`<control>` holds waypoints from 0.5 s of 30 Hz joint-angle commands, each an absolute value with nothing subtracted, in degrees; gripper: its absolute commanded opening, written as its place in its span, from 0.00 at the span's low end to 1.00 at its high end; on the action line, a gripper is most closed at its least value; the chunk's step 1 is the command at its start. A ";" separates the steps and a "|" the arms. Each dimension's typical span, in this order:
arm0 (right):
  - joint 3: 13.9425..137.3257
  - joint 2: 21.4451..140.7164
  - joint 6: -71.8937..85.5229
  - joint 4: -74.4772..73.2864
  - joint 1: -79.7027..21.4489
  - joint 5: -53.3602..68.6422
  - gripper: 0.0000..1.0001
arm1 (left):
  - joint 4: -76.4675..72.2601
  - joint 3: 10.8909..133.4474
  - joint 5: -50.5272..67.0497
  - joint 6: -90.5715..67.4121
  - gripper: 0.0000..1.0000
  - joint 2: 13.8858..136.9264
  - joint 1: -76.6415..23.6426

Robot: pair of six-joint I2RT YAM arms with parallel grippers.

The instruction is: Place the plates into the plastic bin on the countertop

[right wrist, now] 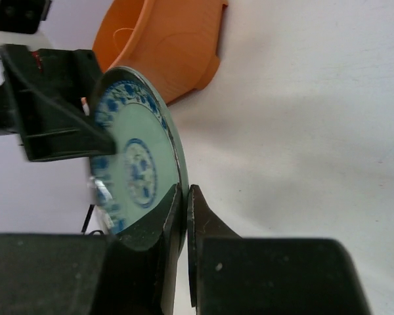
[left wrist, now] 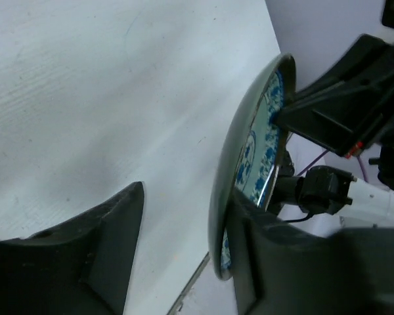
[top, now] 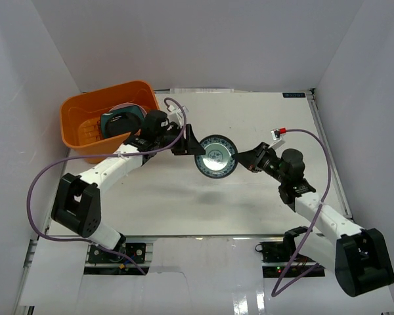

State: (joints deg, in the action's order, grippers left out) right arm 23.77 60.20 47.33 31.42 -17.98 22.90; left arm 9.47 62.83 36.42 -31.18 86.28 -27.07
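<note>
While your right gripper (right wrist: pixel 186 197) pinches the thin rim of the small round plate (right wrist: pixel 134 164), that glazed dish hangs roughly flat above the matte white surface (top: pixel 151 197), its pale teal face ringed with blue pattern. Your left gripper (left wrist: pixel 184 197) stands wide at the opposite rim. One black finger lies at the patterned face, though whether it touches is hard to tell. The other is well apart from the smooth dark underside. Back left sits the orange plastic bin (top: pixel 75 111), round-cornered, with a teal square dish (top: pixel 121 121) inside.

Small teal patterned plate (top: pixel 216 156) airborne, centre; orange bin (top: pixel 79 115) far left, dishes (top: pixel 121 123) inside
</note>
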 commanded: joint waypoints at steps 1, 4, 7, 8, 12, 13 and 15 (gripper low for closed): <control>23.38 55.91 46.49 29.10 -19.33 23.47 0.08 | 11.51 65.21 32.96 -29.27 0.59 87.01 -29.44; 22.42 52.39 45.62 25.24 -19.69 21.89 0.17 | 10.46 64.69 30.77 -30.14 0.12 86.84 -30.76; 21.36 48.53 43.16 20.84 -19.69 21.62 0.68 | 8.96 64.42 27.43 -32.25 0.00 84.47 -30.76; 21.18 46.43 42.20 19.53 -19.69 21.62 0.78 | 9.75 65.38 26.38 -31.91 0.00 84.29 -30.76; 19.34 40.09 37.97 12.59 -19.60 24.24 0.93 | 14.41 71.80 23.03 -31.99 0.00 84.11 -25.69; 18.20 37.12 36.75 11.26 -19.60 24.87 0.90 | 14.68 74.16 23.03 -32.69 0.00 84.02 -23.84; 16.71 33.68 35.69 8.71 -19.60 24.96 0.90 | 15.20 76.46 24.16 -35.23 0.00 83.94 -15.88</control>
